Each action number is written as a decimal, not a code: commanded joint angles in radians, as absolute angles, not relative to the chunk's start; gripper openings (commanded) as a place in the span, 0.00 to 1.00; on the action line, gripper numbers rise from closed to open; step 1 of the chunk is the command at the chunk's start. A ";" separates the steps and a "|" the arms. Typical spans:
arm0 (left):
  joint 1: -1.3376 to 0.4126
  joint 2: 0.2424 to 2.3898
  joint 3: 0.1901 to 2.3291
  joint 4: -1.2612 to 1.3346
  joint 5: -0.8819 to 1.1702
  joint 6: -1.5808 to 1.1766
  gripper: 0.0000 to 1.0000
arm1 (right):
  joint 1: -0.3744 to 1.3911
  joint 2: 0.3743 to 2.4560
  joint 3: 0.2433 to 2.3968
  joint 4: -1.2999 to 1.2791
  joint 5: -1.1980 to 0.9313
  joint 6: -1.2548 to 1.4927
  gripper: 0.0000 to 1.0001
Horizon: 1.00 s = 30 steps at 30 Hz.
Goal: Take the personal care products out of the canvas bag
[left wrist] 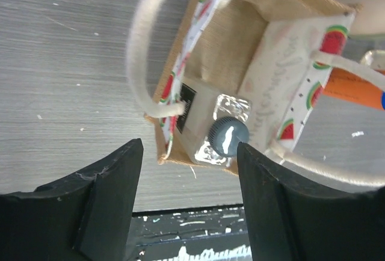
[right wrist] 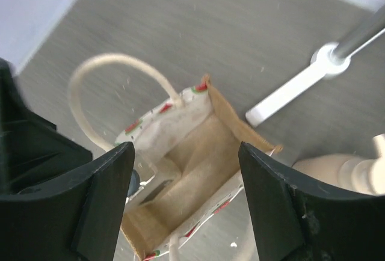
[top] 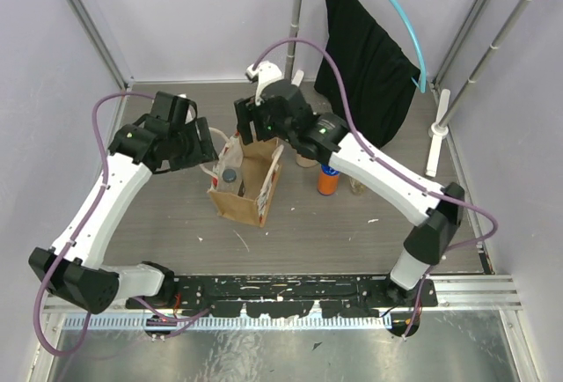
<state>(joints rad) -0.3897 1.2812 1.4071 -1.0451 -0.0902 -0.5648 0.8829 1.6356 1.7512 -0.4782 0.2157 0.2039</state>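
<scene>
The tan canvas bag [top: 251, 190] stands open in the middle of the table. Inside it lies a clear bottle with a dark grey cap [top: 229, 175], also in the left wrist view [left wrist: 228, 136]. An orange bottle with a blue cap [top: 327, 179], a beige bottle [top: 305, 160] and a clear amber one [top: 356, 186] stand on the table right of the bag. My left gripper [top: 201, 147] is open and empty above the bag's left edge [left wrist: 189, 153]. My right gripper [top: 251, 125] is open and empty over the bag's mouth [right wrist: 186, 153]. The bag's inside [right wrist: 234, 122] looks otherwise bare.
A black garment [top: 365, 56] hangs on a blue hanger from a rack at the back right. The rack's white foot [top: 437, 131] lies on the table. A cream rope handle [left wrist: 141, 62] arches up on the bag's left. A black rail [top: 290, 298] runs along the near edge.
</scene>
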 commanded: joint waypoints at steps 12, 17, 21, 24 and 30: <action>-0.471 1.352 1.325 -0.976 0.099 -0.488 0.74 | 0.845 1.734 1.654 -0.598 0.109 0.353 0.75; -0.482 1.410 1.299 -0.956 0.104 -0.474 0.71 | 0.836 1.727 1.635 -0.597 0.080 0.367 0.75; -0.488 1.430 1.307 -0.975 0.053 -0.477 0.65 | 0.833 1.721 1.629 -0.594 0.061 0.371 0.75; -0.488 1.384 1.324 -1.010 -0.073 -0.506 0.61 | 0.833 1.713 1.631 -0.585 0.008 0.386 0.74; -0.486 1.212 1.308 -0.968 -0.159 -0.535 0.72 | 0.841 1.712 1.635 -0.562 -0.117 0.445 0.73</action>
